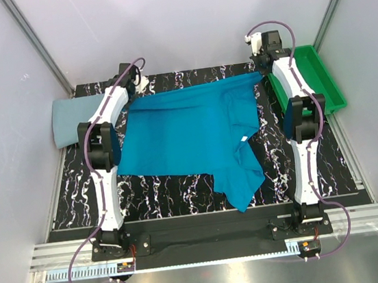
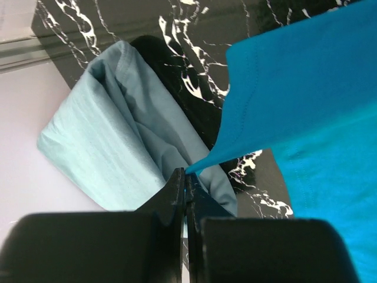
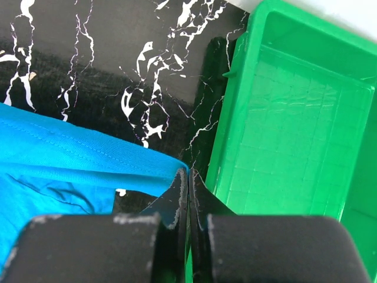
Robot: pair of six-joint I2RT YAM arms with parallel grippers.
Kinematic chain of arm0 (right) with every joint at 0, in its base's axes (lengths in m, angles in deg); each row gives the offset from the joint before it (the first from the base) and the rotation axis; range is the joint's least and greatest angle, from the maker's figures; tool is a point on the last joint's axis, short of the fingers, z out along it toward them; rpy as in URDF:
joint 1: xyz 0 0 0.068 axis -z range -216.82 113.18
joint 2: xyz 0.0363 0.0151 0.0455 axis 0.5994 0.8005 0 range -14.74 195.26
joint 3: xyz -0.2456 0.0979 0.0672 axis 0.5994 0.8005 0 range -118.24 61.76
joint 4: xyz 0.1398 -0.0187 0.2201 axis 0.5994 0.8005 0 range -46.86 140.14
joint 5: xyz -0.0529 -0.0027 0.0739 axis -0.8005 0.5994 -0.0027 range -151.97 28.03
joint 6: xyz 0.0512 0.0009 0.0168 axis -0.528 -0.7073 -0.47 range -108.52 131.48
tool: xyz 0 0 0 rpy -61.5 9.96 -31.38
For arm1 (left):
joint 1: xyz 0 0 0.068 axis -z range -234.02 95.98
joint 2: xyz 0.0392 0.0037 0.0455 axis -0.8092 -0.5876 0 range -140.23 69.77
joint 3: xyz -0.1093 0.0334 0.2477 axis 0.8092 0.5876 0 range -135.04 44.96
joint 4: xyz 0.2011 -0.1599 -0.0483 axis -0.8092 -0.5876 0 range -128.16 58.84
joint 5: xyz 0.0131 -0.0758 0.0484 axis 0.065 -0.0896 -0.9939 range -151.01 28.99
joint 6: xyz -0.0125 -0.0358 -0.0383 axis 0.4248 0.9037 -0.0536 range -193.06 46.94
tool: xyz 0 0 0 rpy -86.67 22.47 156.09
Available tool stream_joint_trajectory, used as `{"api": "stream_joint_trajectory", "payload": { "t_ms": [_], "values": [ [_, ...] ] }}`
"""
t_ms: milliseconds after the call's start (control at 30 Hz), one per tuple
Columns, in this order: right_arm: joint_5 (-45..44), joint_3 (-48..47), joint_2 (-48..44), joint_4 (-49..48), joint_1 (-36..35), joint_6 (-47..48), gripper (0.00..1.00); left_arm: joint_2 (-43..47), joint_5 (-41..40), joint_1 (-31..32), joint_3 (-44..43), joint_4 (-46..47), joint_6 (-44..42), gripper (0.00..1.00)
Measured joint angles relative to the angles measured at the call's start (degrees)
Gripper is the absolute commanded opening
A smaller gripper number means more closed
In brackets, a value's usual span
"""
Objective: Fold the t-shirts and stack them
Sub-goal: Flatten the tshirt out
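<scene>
Top external record: teal shirt pinched at both far corners

Teal shirt: spread on the marbled table, long axis left to right along the far edge, one flap pointing toward the near edge.
Left gripper: jaws pressed together on the shirt's far left corner.
Right gripper: jaws pressed together on the far right hem, just beside the green tray.
Grey-blue shirt: folded, far left, overhanging the table edge.

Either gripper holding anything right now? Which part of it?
Both hold the teal t-shirt. The left gripper pinches one far corner of the cloth and the right gripper the opposite far corner, both with jaws shut.
</scene>
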Motion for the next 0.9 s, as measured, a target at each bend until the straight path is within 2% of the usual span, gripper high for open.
{"api": "stream_joint_trajectory", "payload": {
  "t_ms": [333,733,900],
  "values": [
    [-0.31,0.98,-0.02,-0.11,-0.66,0.13,0.00,-3.19,-2.49,0.00,-5.70,4.52,-1.55,0.00],
    [-1.42,1.60,0.00,-0.59,-1.57,0.66,0.00,-3.52,-3.65,0.00,-4.72,7.26,-2.01,0.00],
    [-1.68,-1.38,0.79,-0.72,-2.23,0.74,0.00,-5.49,-4.42,0.00,-6.49,8.11,-2.23,0.00]
  ]
}}
